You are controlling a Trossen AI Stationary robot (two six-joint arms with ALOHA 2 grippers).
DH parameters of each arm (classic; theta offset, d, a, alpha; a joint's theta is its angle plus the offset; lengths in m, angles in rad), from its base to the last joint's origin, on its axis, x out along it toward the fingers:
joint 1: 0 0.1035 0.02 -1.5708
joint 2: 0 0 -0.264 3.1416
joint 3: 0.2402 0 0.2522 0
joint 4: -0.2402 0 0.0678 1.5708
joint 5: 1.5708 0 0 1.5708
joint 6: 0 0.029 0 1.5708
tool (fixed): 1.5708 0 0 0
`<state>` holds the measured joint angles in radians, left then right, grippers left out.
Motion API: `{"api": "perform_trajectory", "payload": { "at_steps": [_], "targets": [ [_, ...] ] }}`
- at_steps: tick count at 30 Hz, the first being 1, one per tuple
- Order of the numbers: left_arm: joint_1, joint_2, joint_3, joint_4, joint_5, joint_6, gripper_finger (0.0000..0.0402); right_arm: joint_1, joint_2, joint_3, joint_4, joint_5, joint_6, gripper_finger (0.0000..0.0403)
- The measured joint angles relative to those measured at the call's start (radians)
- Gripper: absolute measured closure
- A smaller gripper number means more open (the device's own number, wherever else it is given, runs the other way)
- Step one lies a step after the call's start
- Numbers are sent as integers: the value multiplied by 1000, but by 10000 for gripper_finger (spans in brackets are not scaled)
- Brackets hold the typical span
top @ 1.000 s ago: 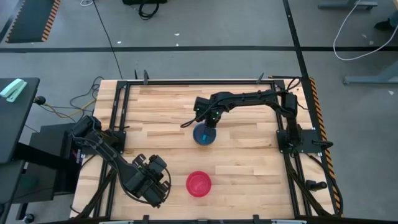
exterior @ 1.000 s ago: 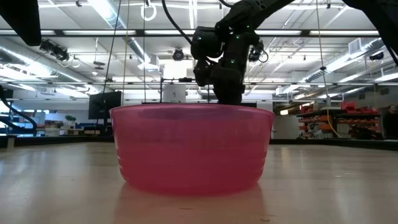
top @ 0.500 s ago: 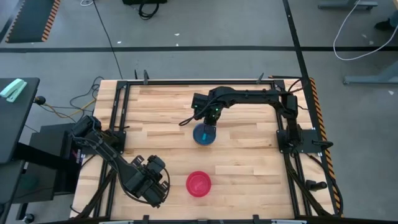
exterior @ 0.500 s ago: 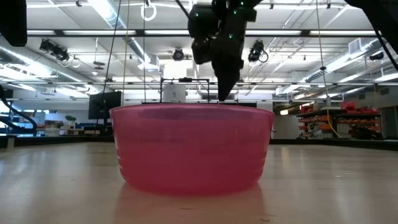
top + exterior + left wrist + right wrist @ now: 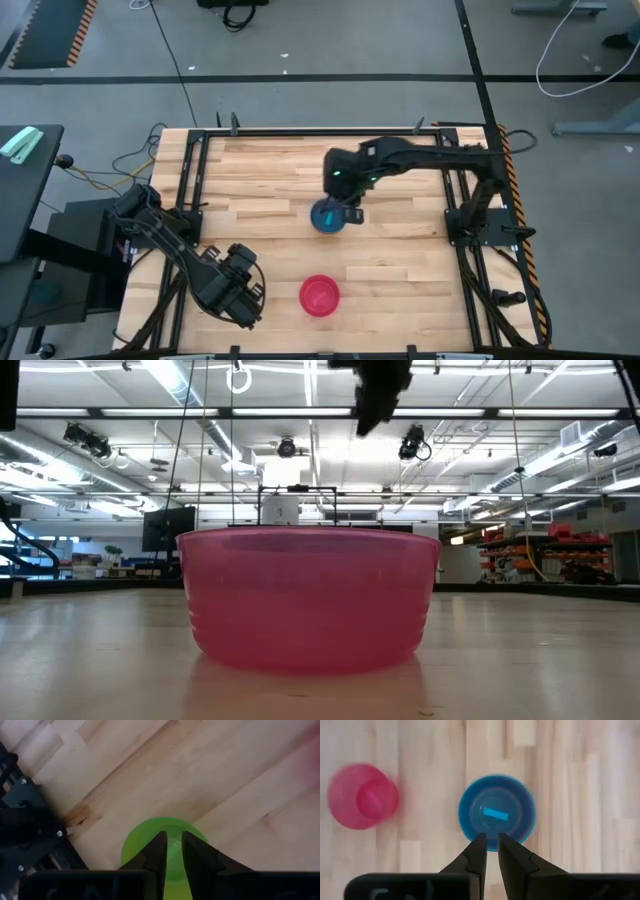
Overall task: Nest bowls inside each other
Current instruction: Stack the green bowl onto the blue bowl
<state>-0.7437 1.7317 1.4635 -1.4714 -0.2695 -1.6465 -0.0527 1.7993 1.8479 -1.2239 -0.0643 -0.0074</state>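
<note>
High view: the blue bowl (image 5: 327,216) is sitting mid-bench, the pink bowl (image 5: 320,296) nearer the front edge, the right gripper (image 5: 349,212) hovering at the blue bowl's edge.

Left wrist view: the left gripper (image 5: 170,851) is hovering over a green bowl (image 5: 166,840), fingers nearly closed on nothing.

Right wrist view: narrow-gapped fingers are holding nothing. Lowering squarely astride the blue rim would probably grip best.

Even, bright light falls on my surface (image 5: 400,250) from overhead; in the low view, ceiling strip lights (image 5: 190,400) glare white. Shadows under things are soft and short. Through my right wrist camera the pink bowl (image 5: 362,796) smears with motion blur, while the blue bowl (image 5: 496,812) carries a small bright strip. My left wrist picture is soft at its corners.
</note>
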Motion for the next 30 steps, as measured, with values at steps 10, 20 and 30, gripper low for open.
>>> {"api": "perform_trajectory", "payload": {
  "at_steps": [10,20,30],
  "targets": [
    [-3,-9,0,-32,23,-44,347,106,-305,-193,65,88,113,348],
    [-42,-40,-1,-83,99,-147,344,230,-534,-480,118,150,235,348],
    [-132,-133,-90,-92,88,-336,358,347,-634,-657,210,169,304,348]
  ]
}}
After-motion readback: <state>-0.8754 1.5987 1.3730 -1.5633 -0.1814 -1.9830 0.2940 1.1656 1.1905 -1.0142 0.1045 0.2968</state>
